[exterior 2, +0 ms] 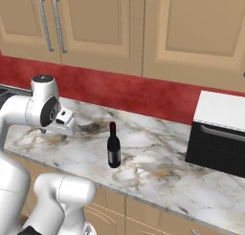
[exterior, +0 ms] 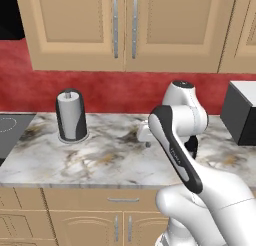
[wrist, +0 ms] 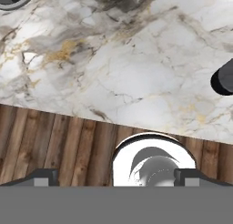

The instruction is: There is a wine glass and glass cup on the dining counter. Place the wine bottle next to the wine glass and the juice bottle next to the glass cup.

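Wine bottle (exterior 2: 114,147) stands upright on the marble wall counter (exterior 2: 158,167), neck pointing straight up, near the front edge. A black microwave (exterior 2: 217,133) sits well apart to its right, a paper-towel roll (exterior: 71,115) far to its left. The gripper (wrist: 116,177) hangs above the counter edge, fingers spread wide, holding nothing. In the hand view the bottle is cut off at the right border.

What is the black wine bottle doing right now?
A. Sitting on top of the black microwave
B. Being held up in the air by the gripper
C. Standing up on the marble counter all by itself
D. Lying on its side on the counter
C. In the right base view the wine bottle stands upright on the marble counter, apart from the arm and left of the black microwave.
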